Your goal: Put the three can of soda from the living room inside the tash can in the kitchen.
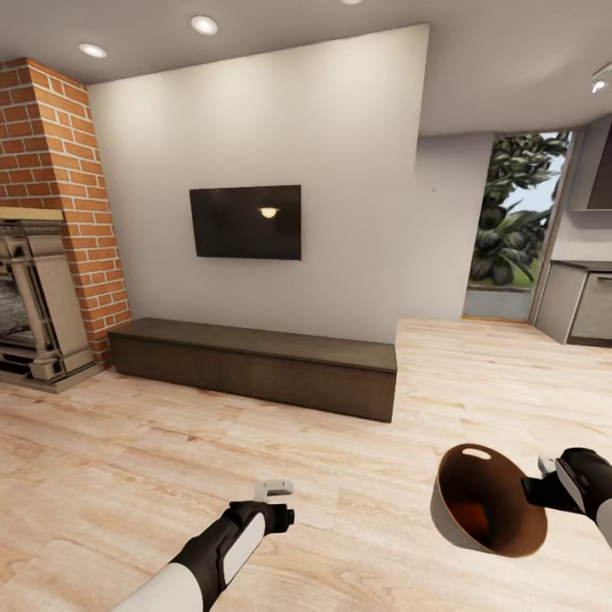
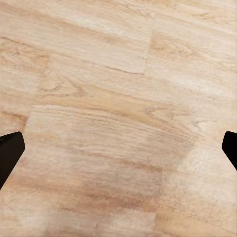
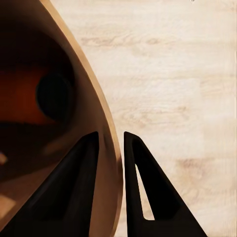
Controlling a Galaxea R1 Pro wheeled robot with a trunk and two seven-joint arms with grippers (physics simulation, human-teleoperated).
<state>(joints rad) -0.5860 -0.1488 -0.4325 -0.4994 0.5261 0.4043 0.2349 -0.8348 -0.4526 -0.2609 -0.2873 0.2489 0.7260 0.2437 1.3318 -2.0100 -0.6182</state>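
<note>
The trash can (image 1: 489, 501), grey outside and tan inside, hangs tilted above the wood floor at the lower right of the head view. My right gripper (image 1: 544, 478) is shut on its rim (image 3: 101, 118), one finger inside the wall and one outside. Deep in the bin lies an orange-red soda can (image 1: 466, 515), seen end-on with its dark top (image 3: 52, 96); how many cans are in there I cannot tell. My left gripper (image 1: 274, 491) is held low in front of me, open and empty, its black fingertips (image 2: 9, 148) wide apart over bare floor.
A long dark low bench (image 1: 255, 361) runs along the white wall under a black TV (image 1: 246, 221). A brick fireplace (image 1: 42, 255) stands at the left. Grey kitchen cabinets (image 1: 585, 306) and a glass door (image 1: 510, 229) lie at the far right across open floor.
</note>
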